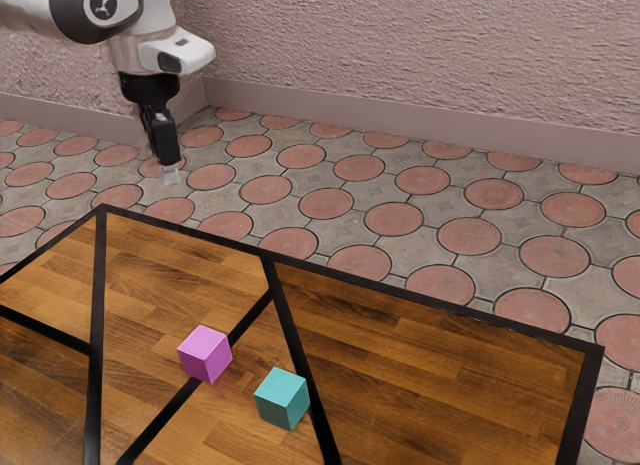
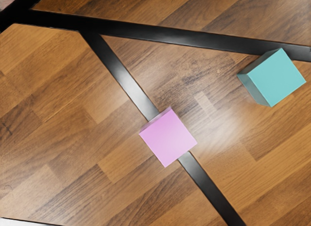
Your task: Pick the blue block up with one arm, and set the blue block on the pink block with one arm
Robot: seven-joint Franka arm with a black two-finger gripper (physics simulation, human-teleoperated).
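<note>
The blue block (image 1: 282, 398), teal in shade, sits flat on the wooden table (image 1: 430, 355), on bare wood beside a black stripe. The pink block (image 1: 205, 353) stands near it but apart, toward the exterior view's left and a little farther back, resting across a black stripe. Nothing lies on either block.

Your gripper (image 1: 170, 173) hangs high above the table's far edge, well apart from both blocks and carrying nothing. From this angle you cannot tell whether it is open or closed. In the wrist view the pink block (image 2: 168, 137) lies near the middle and the blue block (image 2: 273, 77) off to one side.

The step in hand appears to be the approach. Centre the hand over the blue block first, turn it so the grip falls across two flat opposite faces, then descend straight, keeping clear of the pink block.
</note>
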